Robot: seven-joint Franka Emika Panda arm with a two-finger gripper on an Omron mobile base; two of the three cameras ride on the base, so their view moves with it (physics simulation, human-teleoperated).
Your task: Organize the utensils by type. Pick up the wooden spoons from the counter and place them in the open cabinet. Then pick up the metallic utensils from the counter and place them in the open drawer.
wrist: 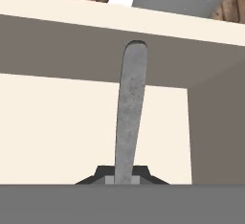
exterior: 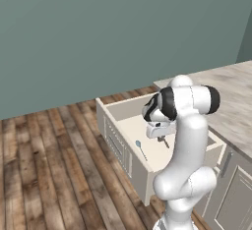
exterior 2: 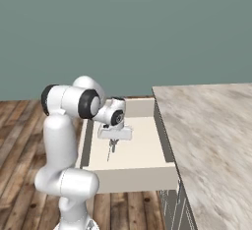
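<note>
The arm is bent over the open drawer (exterior: 162,160), which stands pulled out from the grey cabinet fronts below the marbled tabletop (exterior 2: 211,126). Its gripper (exterior 2: 113,147) hangs low inside the drawer, over the cream floor, with the jaws pinched tight on a slim grey metal utensil (wrist: 129,113). From the hand view the flat, speckled grey handle runs straight away from the jaws, and its rounded end lies in front of the drawer's brownish inner wall; I cannot tell whether the far end touches the floor or the wall. From the right side the thin utensil shows as a short line hanging below the hand, pointing down toward the drawer bottom. A second small metal spoon (exterior: 141,149) with a bluish-grey bowl already lies flat on the drawer floor, nearer the panelled front and apart from the gripper. The tabletop stretches away to the right of the drawer. Wooden plank flooring (exterior: 49,175) surrounds the drawer on the open side, and a plain grey-green wall (exterior: 98,27) rises behind.
</note>
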